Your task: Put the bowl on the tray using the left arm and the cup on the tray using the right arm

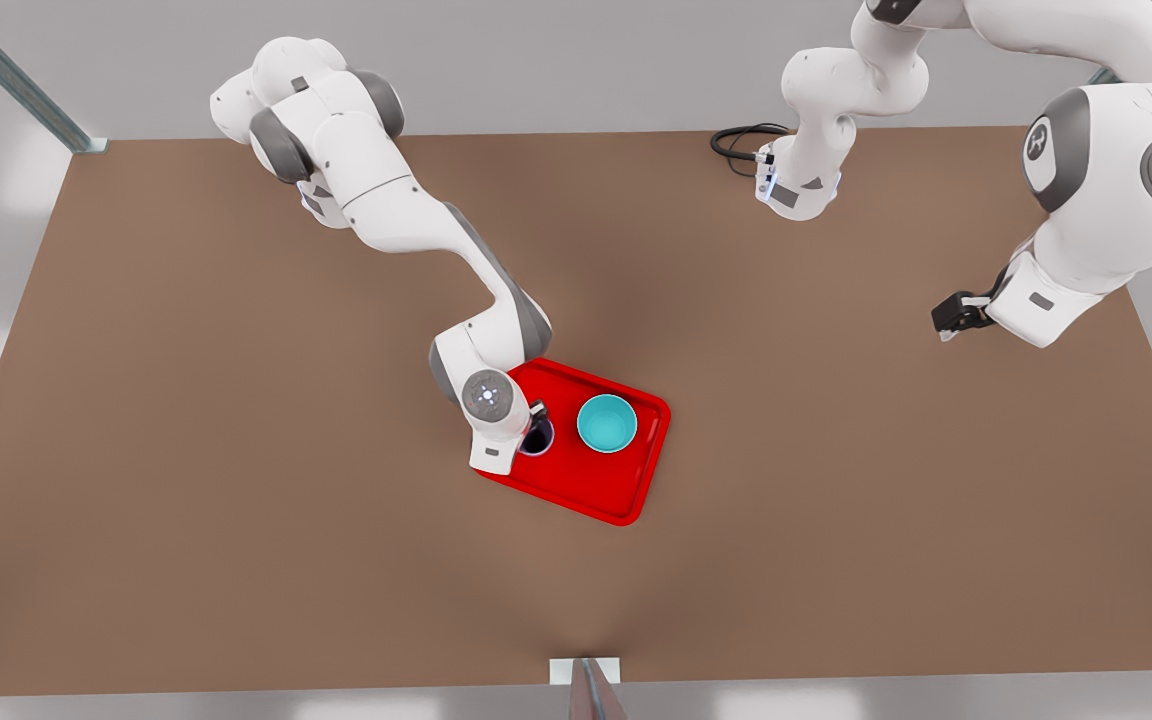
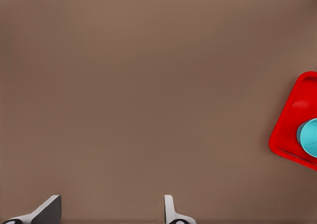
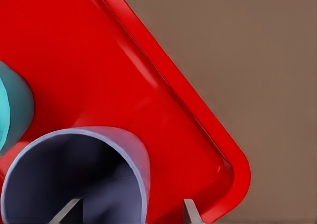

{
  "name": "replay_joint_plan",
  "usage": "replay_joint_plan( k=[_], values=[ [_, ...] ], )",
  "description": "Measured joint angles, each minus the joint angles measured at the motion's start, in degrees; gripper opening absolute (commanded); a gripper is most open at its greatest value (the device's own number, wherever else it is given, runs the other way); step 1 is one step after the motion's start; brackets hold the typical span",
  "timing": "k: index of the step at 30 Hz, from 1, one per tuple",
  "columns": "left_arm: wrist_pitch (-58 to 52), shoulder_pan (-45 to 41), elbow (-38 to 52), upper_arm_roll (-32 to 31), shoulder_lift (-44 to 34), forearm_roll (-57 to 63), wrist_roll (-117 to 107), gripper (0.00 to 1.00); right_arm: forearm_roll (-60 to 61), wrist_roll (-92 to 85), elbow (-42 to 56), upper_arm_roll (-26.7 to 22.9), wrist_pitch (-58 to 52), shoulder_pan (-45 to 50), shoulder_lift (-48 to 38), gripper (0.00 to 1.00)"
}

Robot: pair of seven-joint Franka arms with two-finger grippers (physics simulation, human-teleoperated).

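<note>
- Red tray (image 1: 626, 500) sits mid-table (image 1: 186, 480); teal bowl (image 1: 606, 423) upright on it, toward the front view's right
- Lavender cup (image 1: 537, 439) upright on the tray just beside the bowl; right gripper (image 1: 536, 418) at its rim, one finger (image 3: 69, 211) inside, one (image 3: 192, 213) outside; wall contact unclear
- Left gripper (image 1: 948, 325) waits well apart over bare table; fingers (image 2: 47, 210) spread wide, holding nothing
</note>
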Motion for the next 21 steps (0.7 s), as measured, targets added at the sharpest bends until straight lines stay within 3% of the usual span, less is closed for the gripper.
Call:
replay_joint_plan(
  k=[7,9,11,14,15,17,21],
  values=[
    [0.60,1.79,0.18,0.22,-0.26,-1.56,0.01,1.00,0.09,0.00,-0.57,0.17,-0.90,-0.70,-1.75,1.00],
    [0.66,6.12,0.18,0.34,-0.49,-3.21,0.09,1.00,0.09,0.00,-0.70,0.21,-5.54,-1.80,-4.87,1.00],
    [1.18,3.93,-0.08,0.25,-0.19,-4.09,0.35,1.00,-0.62,-0.14,0.02,-0.03,-12.20,-2.11,-9.20,1.00],
    [1.15,4.14,-0.09,0.05,0.00,-4.79,0.27,1.00,-6.03,-1.67,10.93,-7.58,-28.49,-8.43,-15.21,1.00],
    [1.14,3.62,0.05,-0.14,-0.04,-4.93,0.26,1.00,-9.80,-2.28,9.93,-7.00,-28.69,-10.64,-19.59,1.00],
    [1.14,4.18,0.24,-0.22,-0.16,-5.12,0.35,1.00,-16.36,-1.91,1.43,2.48,-27.75,-22.38,-30.31,1.00],
    [1.23,3.65,0.27,-0.27,0.44,-5.22,0.26,1.00,-17.31,-1.67,-3.55,3.34,-28.16,-26.73,-37.74,1.00]
  ],
)
